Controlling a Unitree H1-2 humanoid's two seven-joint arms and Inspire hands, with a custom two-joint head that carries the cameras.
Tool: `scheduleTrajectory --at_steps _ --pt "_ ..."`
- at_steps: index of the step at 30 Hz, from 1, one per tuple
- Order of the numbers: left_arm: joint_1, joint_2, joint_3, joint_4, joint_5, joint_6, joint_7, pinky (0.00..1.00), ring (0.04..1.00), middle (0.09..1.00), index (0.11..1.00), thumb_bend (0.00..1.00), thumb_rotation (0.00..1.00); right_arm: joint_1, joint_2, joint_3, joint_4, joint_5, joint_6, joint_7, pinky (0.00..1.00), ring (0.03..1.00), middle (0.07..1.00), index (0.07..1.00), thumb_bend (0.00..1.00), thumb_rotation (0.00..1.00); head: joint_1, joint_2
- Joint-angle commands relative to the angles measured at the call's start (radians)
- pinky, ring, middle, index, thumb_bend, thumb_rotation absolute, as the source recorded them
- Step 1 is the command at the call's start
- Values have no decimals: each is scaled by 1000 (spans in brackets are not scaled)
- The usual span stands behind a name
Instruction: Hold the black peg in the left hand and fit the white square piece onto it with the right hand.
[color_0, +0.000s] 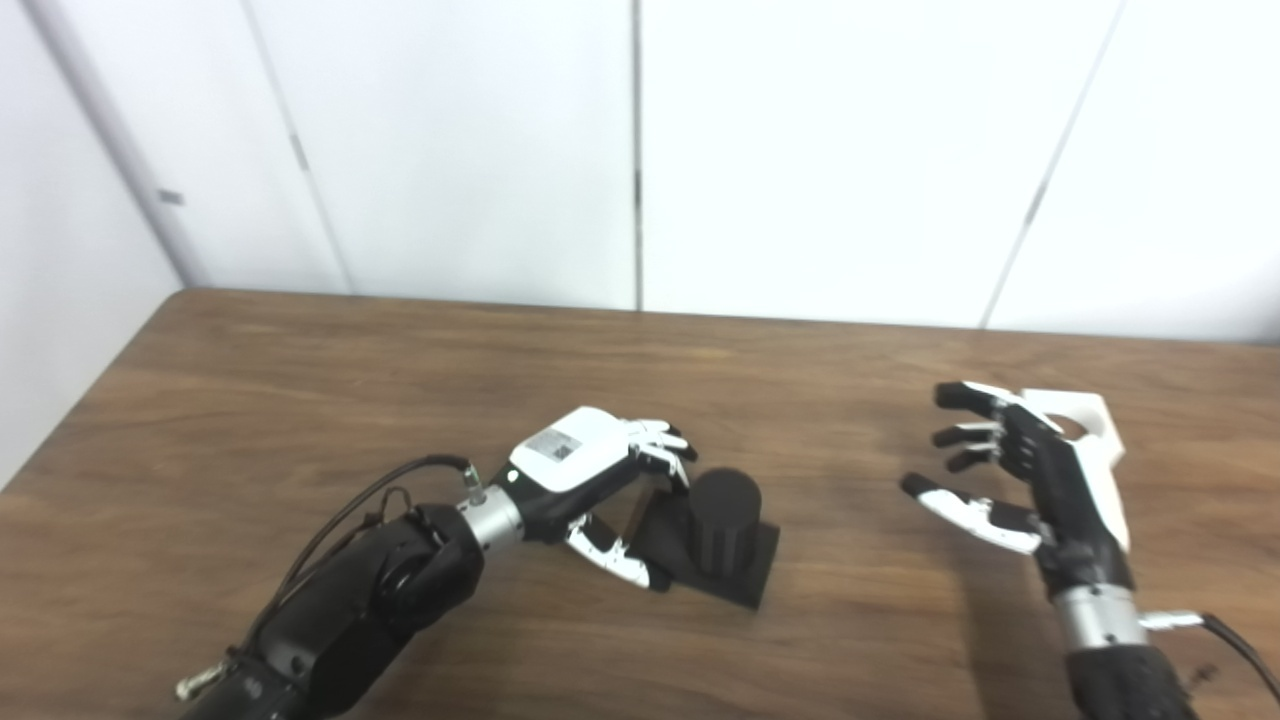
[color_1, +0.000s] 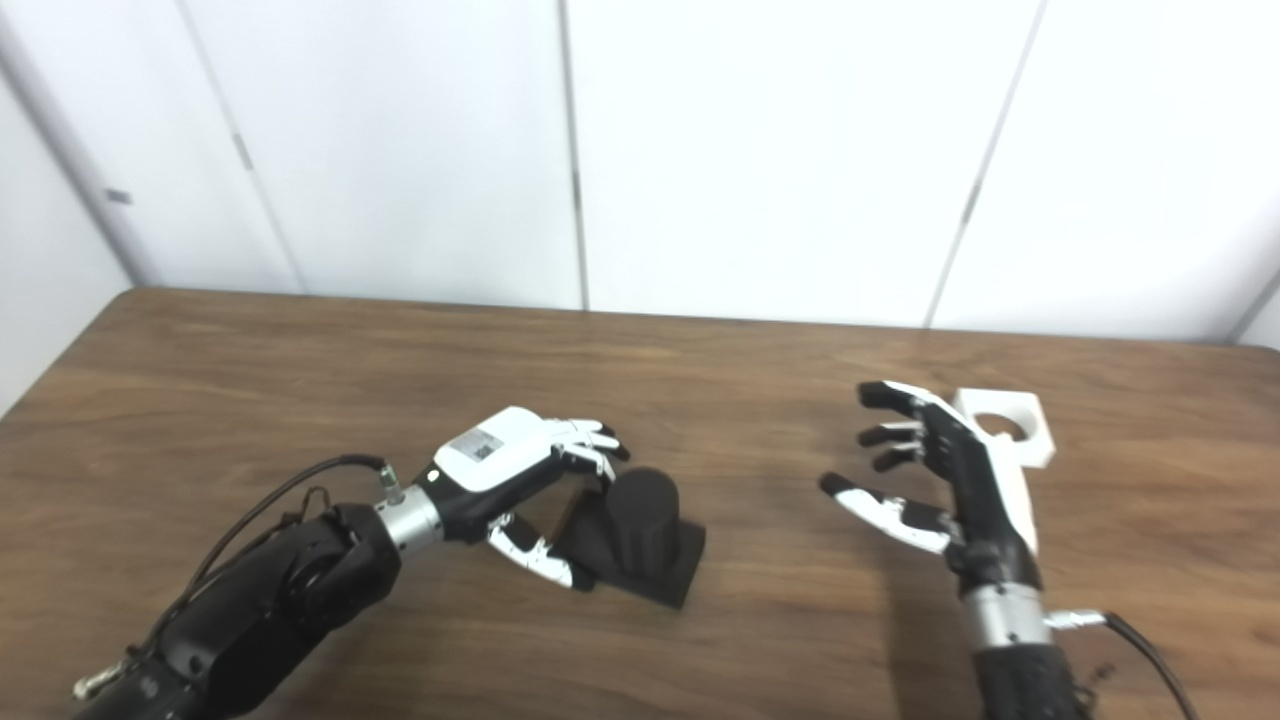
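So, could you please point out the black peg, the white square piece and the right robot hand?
black peg (color_0: 725, 515): left eye view, on the side of its upright cylinder.
white square piece (color_1: 1030, 425): right eye view, on its flat top beside the hole.
right robot hand (color_1: 950, 480): right eye view, on the palm.

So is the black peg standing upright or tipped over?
Upright: the black peg stands on its square base, flat on the table.

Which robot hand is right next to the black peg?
The left robot hand. Its fingers curl around the black peg on the table. The right robot hand is far off, open, beside the white square piece.
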Motion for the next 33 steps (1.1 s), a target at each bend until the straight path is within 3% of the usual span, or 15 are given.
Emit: scheduleTrajectory --at_steps 1,10,14,19,22,27,33 --pt "21 10 -66 51 110 -19 -62 818 885 856 492 522 72 -25 -10 -3 -48 -18 -32 -14 501 619 744 720 567 8 -14 1" --pt "2 16 -94 76 128 -61 -48 818 873 854 493 522 72 -34 -108 -46 -104 -43 -26 1 499 626 748 765 623 0 -87 -14" --pt "1 32 -100 78 136 -73 -22 798 858 842 492 523 72 -66 -177 -51 -131 -104 33 32 526 657 763 770 630 0 -157 -29" --pt "0 54 -106 78 102 -74 -35 800 865 843 492 523 70 -135 -311 -16 -192 -315 170 129 595 732 799 796 706 56 -219 -45" --pt "2 62 -104 72 92 -73 -51 814 872 843 492 523 68 -187 -369 -7 -191 -372 188 163 596 740 795 781 767 21 -262 -67" --pt "9 77 -112 74 79 -74 -32 803 861 834 491 524 65 -243 -409 9 -159 -420 202 183 530 707 779 744 791 0 -340 -104" --pt "4 100 -135 86 48 -74 2 784 849 828 491 524 62 -303 -492 62 -125 -523 278 327 648 819 867 805 855 29 -373 -121"
